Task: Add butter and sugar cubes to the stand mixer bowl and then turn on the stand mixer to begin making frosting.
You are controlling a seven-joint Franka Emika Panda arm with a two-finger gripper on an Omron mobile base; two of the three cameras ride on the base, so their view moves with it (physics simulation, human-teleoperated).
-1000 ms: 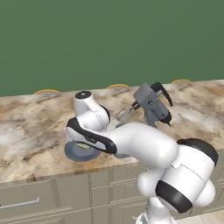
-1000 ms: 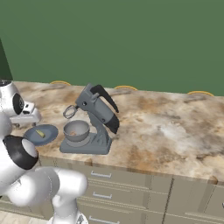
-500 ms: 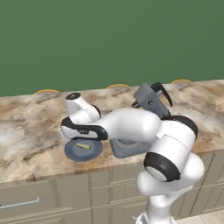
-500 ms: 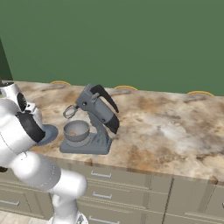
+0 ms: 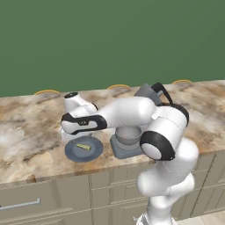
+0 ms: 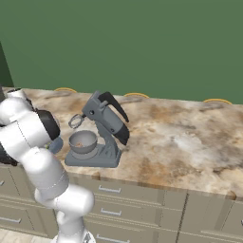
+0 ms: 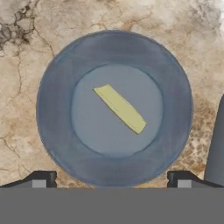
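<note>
The butter, a small pale yellow stick, lies slanted in the middle of a round blue-grey plate. My gripper hangs straight above the plate, open, its two tips wide apart at the plate's near rim with nothing between them. In the left base view the butter lies on the plate, under my hand. The dark grey stand mixer stands right of the plate with its head tilted up. The silvery stand mixer bowl sits on its base. Sugar cubes are hidden; a speck in the bowl is too small to tell.
The mixer's base edge comes close to the plate's side. My forearm crosses in front of the mixer and bowl. Bare marble counter stretches right of the mixer. A green wall backs the counter.
My elbow has swung up and across in front of the mixer. The hand has stayed over the plate, shifting only slightly. The jaws have stayed open.
</note>
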